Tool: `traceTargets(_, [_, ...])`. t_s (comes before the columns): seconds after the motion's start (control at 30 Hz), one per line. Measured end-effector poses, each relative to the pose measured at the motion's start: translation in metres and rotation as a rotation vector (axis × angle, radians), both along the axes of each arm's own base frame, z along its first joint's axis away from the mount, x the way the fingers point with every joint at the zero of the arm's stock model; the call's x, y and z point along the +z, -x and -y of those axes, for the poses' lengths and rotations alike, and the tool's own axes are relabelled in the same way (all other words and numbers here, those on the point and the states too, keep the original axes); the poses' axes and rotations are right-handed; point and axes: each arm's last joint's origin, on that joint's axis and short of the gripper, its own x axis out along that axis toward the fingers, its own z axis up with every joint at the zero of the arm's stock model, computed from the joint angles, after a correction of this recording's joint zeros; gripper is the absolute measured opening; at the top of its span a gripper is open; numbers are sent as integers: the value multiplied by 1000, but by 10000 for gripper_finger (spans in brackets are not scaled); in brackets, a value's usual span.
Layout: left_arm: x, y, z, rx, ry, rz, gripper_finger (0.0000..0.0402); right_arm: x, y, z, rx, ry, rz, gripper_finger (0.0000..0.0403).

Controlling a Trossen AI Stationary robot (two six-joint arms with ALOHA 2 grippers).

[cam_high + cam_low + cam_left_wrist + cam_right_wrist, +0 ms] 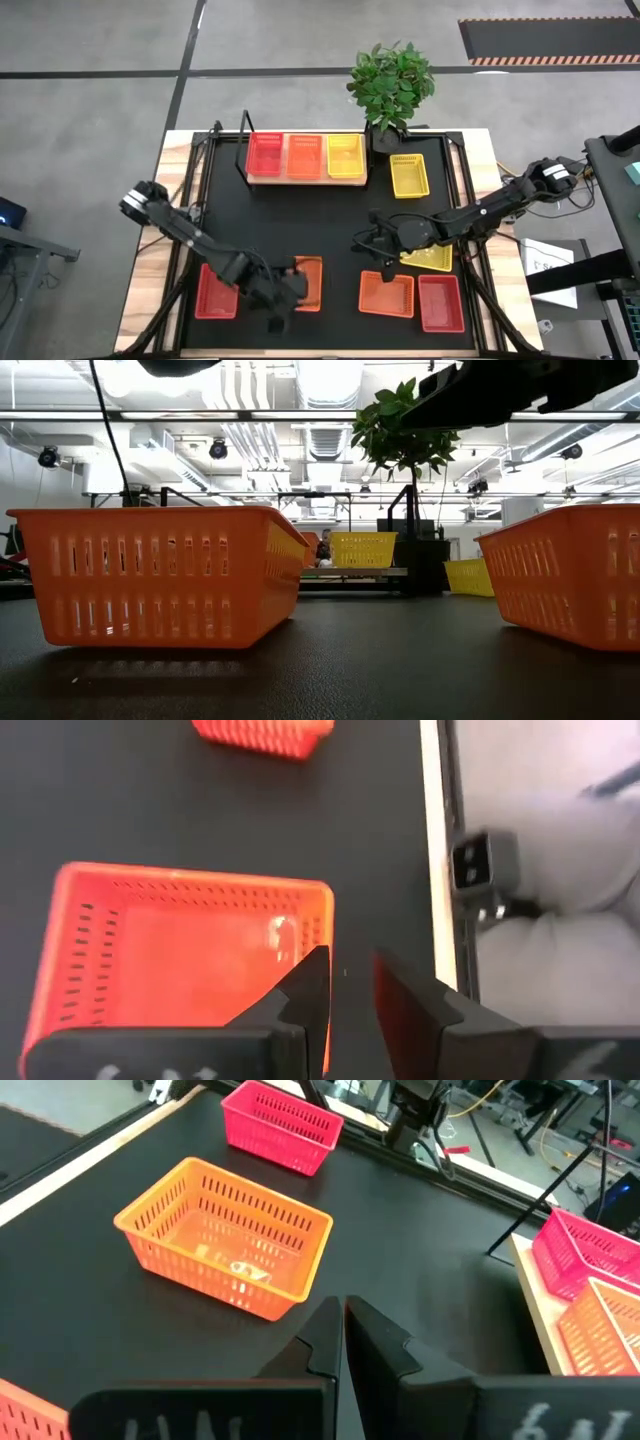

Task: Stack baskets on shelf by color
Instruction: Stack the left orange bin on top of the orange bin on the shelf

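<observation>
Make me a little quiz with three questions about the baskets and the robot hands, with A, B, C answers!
1. Where does the plant stand?
A. beside the shelf
B. inside a red basket
C. on the floor

2. How many baskets lie on the shelf?
A. one
B. three
C. six

3. How are the fingers of the right end effector?
A. wide open
B. pressed together with nothing between
C. holding a yellow basket

Answers: 1 A, its pot sits on the table next to the shelf's yellow basket. 2 B, one red, one orange, one yellow. 3 B, the wrist view shows them touching, nothing between.
</observation>
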Motion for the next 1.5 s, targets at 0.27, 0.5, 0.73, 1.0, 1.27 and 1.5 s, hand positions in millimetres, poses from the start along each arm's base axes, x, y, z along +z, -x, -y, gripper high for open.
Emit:
traceTargets(0.27, [-29, -15, 21, -2, 78, -154, 108, 0, 0, 0, -4, -11, 0, 9])
traceTargets(0.5, [-37, -17, 23, -63, 33, -153, 174, -3, 2, 0, -14, -35, -14, 9])
traceTargets(0.73, [-41, -18, 23, -69, -49, -115, 178, -4, 2, 1, -21, -51, -18, 9])
traceTargets(1.0, [-50, -16, 32, -85, -62, -131, 178, -4, 2, 1, -21, -50, -18, 9])
traceTargets(1.27, [-65, -13, 28, -68, -105, -144, 178, -4, 2, 1, -23, -54, -18, 9])
traceTargets(1.5, [-86, -17, 23, -93, -89, -63, 178, -4, 2, 1, -24, -55, -19, 9])
